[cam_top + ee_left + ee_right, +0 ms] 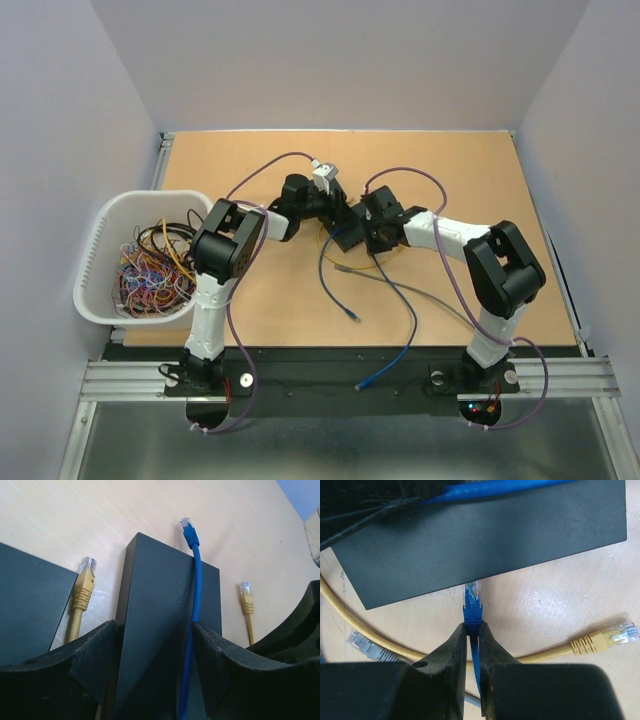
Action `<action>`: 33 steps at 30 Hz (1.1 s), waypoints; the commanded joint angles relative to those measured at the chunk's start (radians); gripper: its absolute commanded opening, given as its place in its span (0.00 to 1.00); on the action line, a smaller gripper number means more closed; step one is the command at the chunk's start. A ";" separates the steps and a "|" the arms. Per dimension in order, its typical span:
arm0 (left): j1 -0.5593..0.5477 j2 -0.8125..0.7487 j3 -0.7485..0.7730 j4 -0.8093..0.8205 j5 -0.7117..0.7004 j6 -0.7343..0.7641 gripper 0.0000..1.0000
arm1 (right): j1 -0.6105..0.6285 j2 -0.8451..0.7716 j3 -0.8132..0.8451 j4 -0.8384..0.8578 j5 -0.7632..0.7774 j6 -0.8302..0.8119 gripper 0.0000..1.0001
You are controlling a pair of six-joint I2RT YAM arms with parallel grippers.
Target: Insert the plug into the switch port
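Observation:
The black switch [160, 610] stands between my left gripper's fingers [95, 650], which close on its two sides. My left gripper [155, 650] also traps a blue cable [192, 630] against the right side; that cable's plug [189, 530] lies loose past the switch's far edge. My right gripper [472, 627] is shut on a second blue plug [472, 607]. Its clear tip touches the near edge of the switch [480, 535]. The port itself is hidden. In the top view both grippers meet at the switch [350, 232] at mid-table.
Yellow plugs lie beside the switch [84, 582] [246, 597] [605, 637], and a grey plug [362, 645] lies at the left. A second dark block [25, 605] sits left of the switch. A white basket [100, 235] of cables stands at the left edge. Loose blue cables [400, 320] trail toward the near edge.

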 commanded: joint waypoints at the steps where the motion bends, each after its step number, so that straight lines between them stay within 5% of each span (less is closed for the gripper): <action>1: 0.001 0.023 0.055 0.009 0.088 0.029 0.72 | -0.010 0.012 0.058 0.036 0.030 -0.010 0.01; 21: 0.001 0.141 0.310 -0.301 0.065 0.070 0.67 | -0.019 0.055 0.107 0.037 0.062 -0.094 0.00; 28: 0.001 0.141 0.293 -0.324 0.091 0.089 0.42 | -0.019 0.016 0.106 0.066 0.059 -0.131 0.00; 33: -0.002 0.123 0.253 -0.304 0.131 0.095 0.33 | -0.019 0.009 0.110 0.083 0.080 -0.139 0.00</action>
